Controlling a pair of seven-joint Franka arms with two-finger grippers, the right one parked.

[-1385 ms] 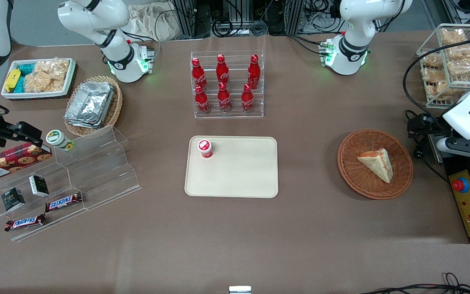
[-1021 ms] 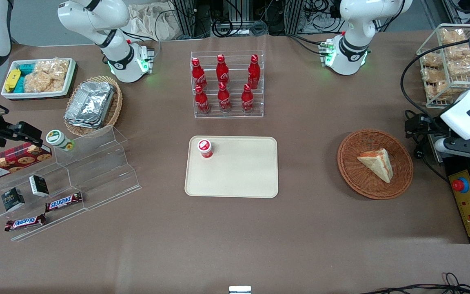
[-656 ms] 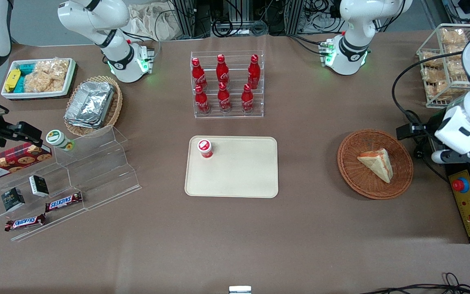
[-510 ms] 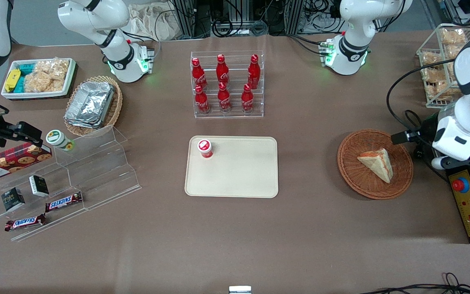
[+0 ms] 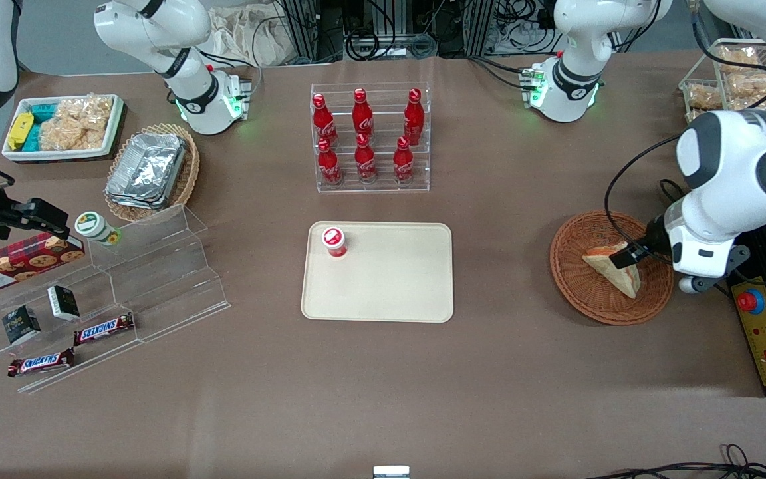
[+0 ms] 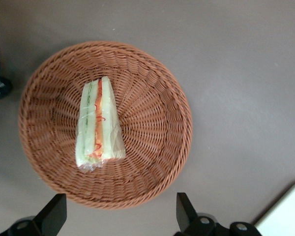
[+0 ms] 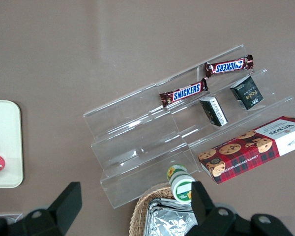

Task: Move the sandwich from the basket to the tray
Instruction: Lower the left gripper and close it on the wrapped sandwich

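Sandwich (image 6: 97, 125) lies in the basket (image 6: 152, 167), near its middle; the gripper (image 6: 120, 221) hangs above, jaws spread wide. Best bet: centre over the wedge, straddle its bread faces, descend gently, then carry to the tray (image 5: 389, 279).

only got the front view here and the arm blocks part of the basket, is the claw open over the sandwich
Observer: Yes, the claw is open, fingers spread wide, empty, above the basket.
Operator: sandwich flat or on edge
Observer: The sandwich shows its filling edge to the wrist camera: green, orange and red stripes.
Operator: wrapped?
Observer: It looks wrapped in clear film.
Operator: tray free?
Observer: The tray holds one red bottle near a corner.
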